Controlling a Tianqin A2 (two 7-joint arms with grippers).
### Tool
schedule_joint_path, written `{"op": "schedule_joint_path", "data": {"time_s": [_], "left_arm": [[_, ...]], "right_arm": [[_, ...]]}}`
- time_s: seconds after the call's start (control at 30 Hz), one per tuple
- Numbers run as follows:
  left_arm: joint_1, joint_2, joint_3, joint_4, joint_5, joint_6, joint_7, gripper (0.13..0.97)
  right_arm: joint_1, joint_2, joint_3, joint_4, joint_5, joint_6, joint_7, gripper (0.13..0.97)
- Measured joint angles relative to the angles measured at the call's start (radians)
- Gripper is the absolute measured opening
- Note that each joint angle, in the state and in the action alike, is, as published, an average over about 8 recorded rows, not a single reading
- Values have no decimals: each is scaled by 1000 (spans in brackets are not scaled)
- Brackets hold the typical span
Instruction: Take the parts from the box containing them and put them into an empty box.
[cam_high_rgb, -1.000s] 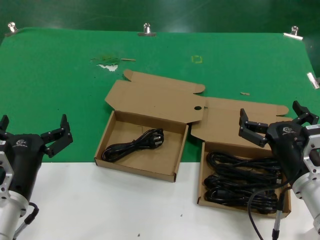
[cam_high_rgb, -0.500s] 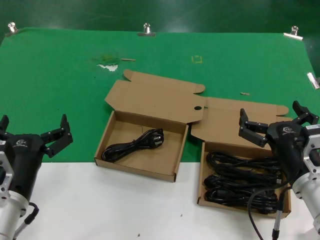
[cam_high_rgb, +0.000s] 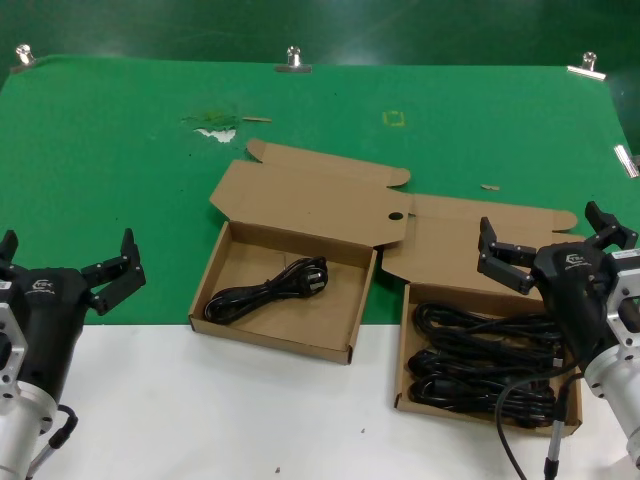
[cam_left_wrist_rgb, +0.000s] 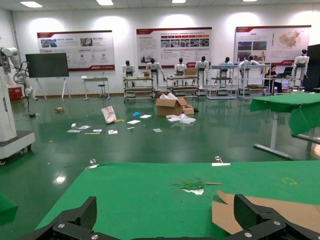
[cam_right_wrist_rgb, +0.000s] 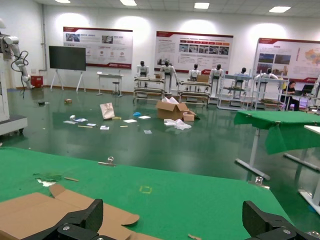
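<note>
The box with the parts (cam_high_rgb: 405, 360) sits at the right, its floor covered by several coiled black cords (cam_high_rgb: 480, 360). The emptier box (cam_high_rgb: 240, 262) sits at centre-left, lid open, with one black cord (cam_high_rgb: 268, 291) on its brown floor. My right gripper (cam_high_rgb: 555, 245) is open and empty, held above the far edge of the full box. My left gripper (cam_high_rgb: 68, 265) is open and empty at the far left, well apart from both boxes. In the wrist views both grippers' fingertips (cam_left_wrist_rgb: 85, 215) (cam_right_wrist_rgb: 90, 215) stand wide apart with only the green cloth and some cardboard between them.
A green cloth (cam_high_rgb: 120, 150) covers the far part of the table, held by metal clips (cam_high_rgb: 293, 58); the near part is white (cam_high_rgb: 200, 420). A torn patch (cam_high_rgb: 215, 128) and a yellow mark (cam_high_rgb: 394, 118) lie on the cloth. A cable hangs from my right arm (cam_high_rgb: 555, 440).
</note>
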Motion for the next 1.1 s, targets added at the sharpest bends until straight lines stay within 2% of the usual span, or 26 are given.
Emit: {"op": "schedule_joint_path", "data": {"time_s": [1.1], "left_arm": [[0, 0, 0, 0, 0, 0, 0, 966]], "right_arm": [[0, 0, 0, 0, 0, 0, 0, 966]]}}
